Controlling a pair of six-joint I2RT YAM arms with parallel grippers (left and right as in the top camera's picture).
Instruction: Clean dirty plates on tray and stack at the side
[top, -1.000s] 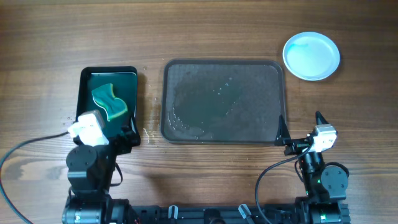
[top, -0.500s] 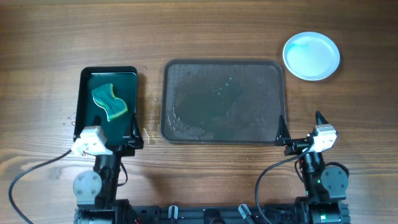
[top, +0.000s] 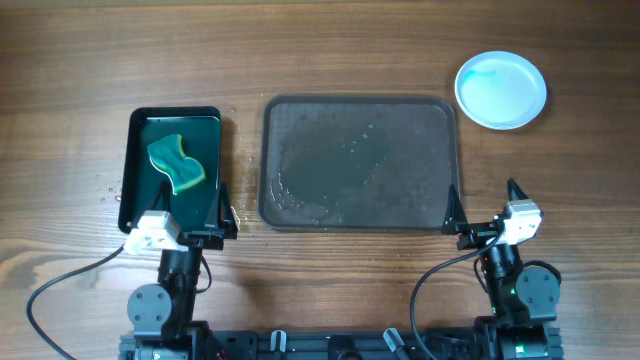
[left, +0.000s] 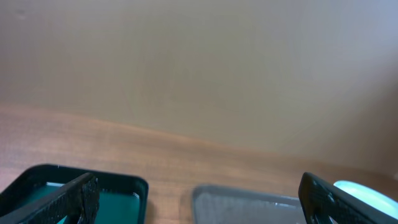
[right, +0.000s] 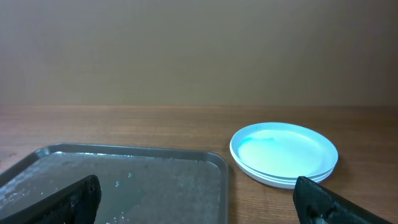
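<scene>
The white plates (top: 501, 90) sit stacked at the table's far right, off the tray; they also show in the right wrist view (right: 284, 153), and a sliver shows in the left wrist view (left: 367, 191). The dark grey tray (top: 360, 163) lies mid-table, wet, with no plates on it; it also shows in the right wrist view (right: 124, 180) and the left wrist view (left: 249, 208). My left gripper (top: 192, 222) is open and empty at the near edge of the black sponge tray. My right gripper (top: 484, 203) is open and empty at the grey tray's near right corner.
A smaller glossy black tray (top: 133, 160) at the left holds a green sponge (top: 176, 166) in greenish water. Water drops lie on the wood between the two trays (top: 236, 212). Cables run along the near table edge by both arm bases.
My left arm has drawn back toward the near edge, off the black tray and away from the sponge. The right arm has not moved.
</scene>
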